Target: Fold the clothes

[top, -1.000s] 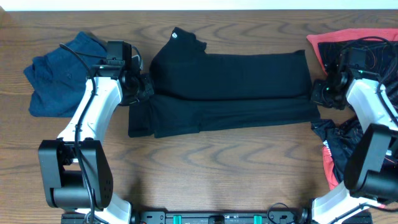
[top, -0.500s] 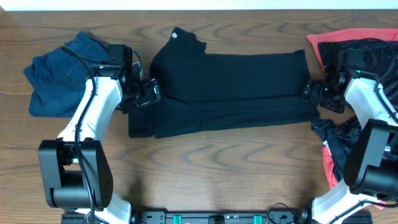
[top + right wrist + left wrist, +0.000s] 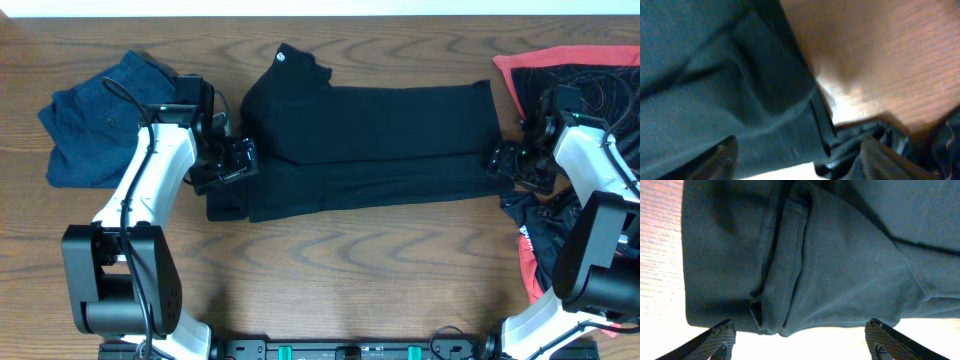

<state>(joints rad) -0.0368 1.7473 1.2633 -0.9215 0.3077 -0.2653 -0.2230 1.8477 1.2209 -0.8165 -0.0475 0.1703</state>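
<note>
Both tools shifted since 1.0 s ago: the left tool (image 3: 232,165) and right tool (image 3: 503,160) each slid off the fold line toward the near long edge of the black garment (image 3: 370,140), which has not moved. The desk (image 3: 350,270) carries everything. The black garment lies flat, stretched between the two tools and already doubled lengthwise, with one end under each tool. The navy garment (image 3: 95,120) sits crumpled outboard of the left tool, apart from it. The jersey (image 3: 525,68), coral-red trim showing, is bunched outboard of the right tool. In both wrist views the jaws stand wide apart over the hem layers, with nothing pinched. Judgement: they are stationed at opposite ends so both can take the layered edge together and carry the next fold evenly; no grasp has been made yet.
</note>
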